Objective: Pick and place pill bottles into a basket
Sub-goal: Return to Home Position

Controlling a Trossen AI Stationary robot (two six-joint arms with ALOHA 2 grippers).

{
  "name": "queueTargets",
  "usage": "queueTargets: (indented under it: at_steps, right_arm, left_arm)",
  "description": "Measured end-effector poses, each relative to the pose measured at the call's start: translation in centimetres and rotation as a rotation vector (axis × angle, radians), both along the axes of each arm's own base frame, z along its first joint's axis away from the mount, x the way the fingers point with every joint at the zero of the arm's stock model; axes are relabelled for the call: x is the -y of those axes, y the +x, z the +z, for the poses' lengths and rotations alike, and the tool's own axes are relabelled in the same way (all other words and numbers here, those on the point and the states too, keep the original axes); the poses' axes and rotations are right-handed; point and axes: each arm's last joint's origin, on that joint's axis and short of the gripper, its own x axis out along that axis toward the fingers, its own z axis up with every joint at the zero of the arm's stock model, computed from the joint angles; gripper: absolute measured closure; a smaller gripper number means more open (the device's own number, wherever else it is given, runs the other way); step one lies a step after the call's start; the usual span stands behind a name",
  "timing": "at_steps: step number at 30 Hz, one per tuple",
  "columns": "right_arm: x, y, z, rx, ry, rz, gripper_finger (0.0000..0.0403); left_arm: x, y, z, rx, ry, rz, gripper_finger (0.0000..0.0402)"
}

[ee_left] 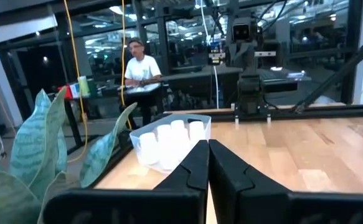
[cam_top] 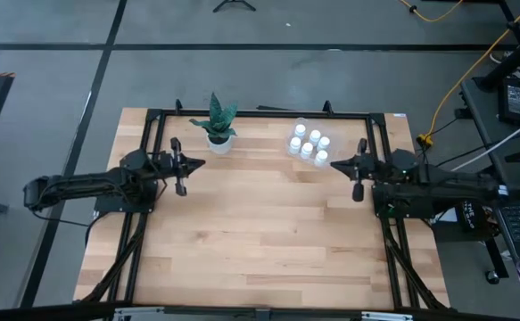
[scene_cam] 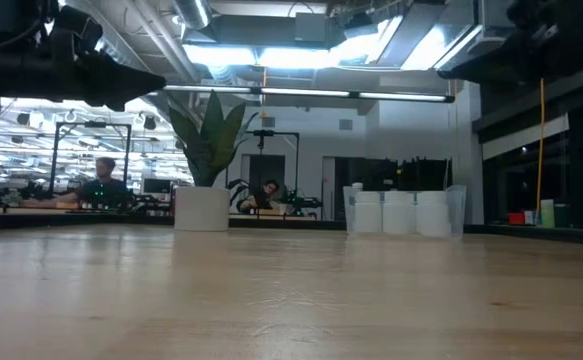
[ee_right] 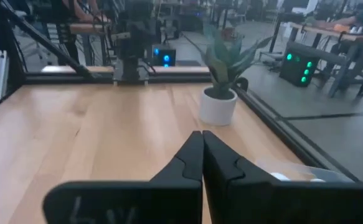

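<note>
While left tool (cam_top: pixel 199 164), right tool (cam_top: pixel 334 163) sit closed, basket (cam_top: pixel 300 120) holding pill bottles (cam_top: pixel 307 150)

table (cam_top: pixel 260 223) middle, near side: open | far edge: plant pot (cam_top: pixel 219 141), filled basket (cam_top: pixel 301 122)

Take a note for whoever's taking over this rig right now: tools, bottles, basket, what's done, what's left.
The left tool is shut and empty, over the table's left side near the plant pot.
The right tool is shut and empty, over the right side, just beside the basket.
The pill bottles: six white caps show inside the basket, upright; no bottle shows outside it.
Done: placing, as far as the views show.
Left: probably only parking both arms.
</note>
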Motion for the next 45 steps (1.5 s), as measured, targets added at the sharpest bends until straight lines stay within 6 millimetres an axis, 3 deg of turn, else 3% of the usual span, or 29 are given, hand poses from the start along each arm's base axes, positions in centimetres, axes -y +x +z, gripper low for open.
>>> queueTargets:
  at_steps: [9,17,26,34,45]
  right_arm:
    - [-0.3,-2.8,0.6,0.099,0.005,-0.001,0.0402]
    - [-0.5,-4.1,-0.4,0.09,0.042,-0.004,0.0402]
    - [-0.3,-2.8,-4.1,0.024,0.042,-0.006,0.0397]
    - [-0.5,-1.8,-5.4,0.165,-0.046,0.085,0.0397]
    - [-0.5,-1.7,-5.9,0.14,-0.03,0.089,0.0397]
  left_arm:
    - [0.2,-0.6,0.5,0.031,0.078,0.007,0.04]
    - [0.1,-1.0,-0.2,-0.03,0.038,0.071,0.04]
    - [0.0,-1.1,-0.4,-0.042,0.021,0.122,0.04]
    - [0.0,-1.1,-0.5,-0.046,0.005,0.121,0.04]
    - [0.0,-1.1,-0.5,-0.043,-0.002,0.12,0.0396]
